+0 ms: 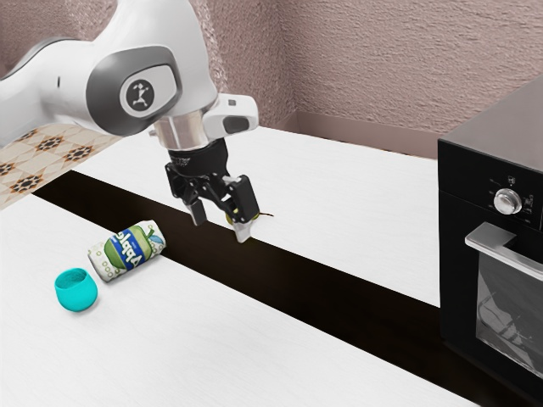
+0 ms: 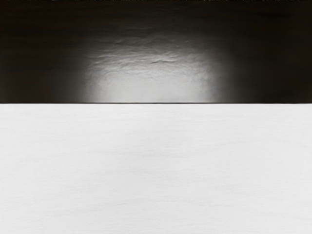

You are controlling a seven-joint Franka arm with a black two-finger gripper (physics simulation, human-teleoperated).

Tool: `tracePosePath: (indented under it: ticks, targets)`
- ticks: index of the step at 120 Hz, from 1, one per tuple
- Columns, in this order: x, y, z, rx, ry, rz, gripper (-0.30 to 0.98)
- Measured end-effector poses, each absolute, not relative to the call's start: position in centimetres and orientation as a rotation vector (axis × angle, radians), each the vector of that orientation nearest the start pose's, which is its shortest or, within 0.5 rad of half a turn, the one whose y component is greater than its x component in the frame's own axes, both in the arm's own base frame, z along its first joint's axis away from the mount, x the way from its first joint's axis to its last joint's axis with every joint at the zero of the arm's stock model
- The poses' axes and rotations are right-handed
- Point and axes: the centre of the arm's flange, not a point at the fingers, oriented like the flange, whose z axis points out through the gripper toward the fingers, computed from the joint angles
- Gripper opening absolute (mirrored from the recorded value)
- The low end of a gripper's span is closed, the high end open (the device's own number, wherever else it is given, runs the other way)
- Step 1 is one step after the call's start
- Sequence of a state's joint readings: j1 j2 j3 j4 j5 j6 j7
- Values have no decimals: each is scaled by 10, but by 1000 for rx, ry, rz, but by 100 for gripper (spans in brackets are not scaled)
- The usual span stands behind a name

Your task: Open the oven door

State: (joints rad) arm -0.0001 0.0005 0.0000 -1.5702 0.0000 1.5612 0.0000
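Observation:
My gripper (image 1: 221,223) hangs over the table in the exterior view, its fingers apart with nothing held between them. The black oven (image 1: 462,254) stands at the exterior view's right, well apart from the gripper. Its door (image 1: 509,318) has a dark glass window and looks closed, with a silver bar handle (image 1: 501,248) along the top. A round silver knob (image 1: 507,201) sits above the handle. The oven's far right part is cut off by the exterior view's edge.
A green and white can (image 1: 127,251) lies on its side near a turquoise cup (image 1: 76,290). A small yellowish thing (image 1: 231,218) with a thin dark stem is partly hidden behind the gripper. The white table (image 2: 156,165) has a dark strip (image 2: 39,58) across it.

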Motion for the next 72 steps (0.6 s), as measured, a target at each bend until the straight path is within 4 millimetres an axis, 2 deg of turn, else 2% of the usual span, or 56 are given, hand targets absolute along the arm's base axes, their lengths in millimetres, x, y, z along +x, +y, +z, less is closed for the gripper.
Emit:
tracePosePath:
  ticks: [1,5,10,19,30,32,34,35,38,41,43,48,50,54,59,64,72]
  targets:
    - [554,0,624,-3142,0,15,68]
    - [582,1,660,-3138,23,-97,68]
    - [595,12,680,-3142,29,-150,68]
    - [599,38,691,-3143,0,-146,68]
    - [596,44,693,-3141,16,-110,69]
    - [589,44,710,-3134,17,-153,69]
    - [568,42,753,-3113,19,-273,69]
    - [548,38,783,-3097,35,-355,69]
    - [488,13,855,-3045,124,-560,69]
    - [432,-16,902,-2961,216,-690,69]
    - [403,-45,919,-2914,309,-727,69]
    - [339,-163,932,-2806,755,-767,68]
    - [320,-205,926,-2754,933,-751,68]
    - [301,-279,879,-2646,1226,-626,68]
    - [276,-336,836,-2511,1504,-557,68]
    - [257,-370,812,-2379,1718,-553,68]
    - [257,-392,798,-2221,1935,-592,68]
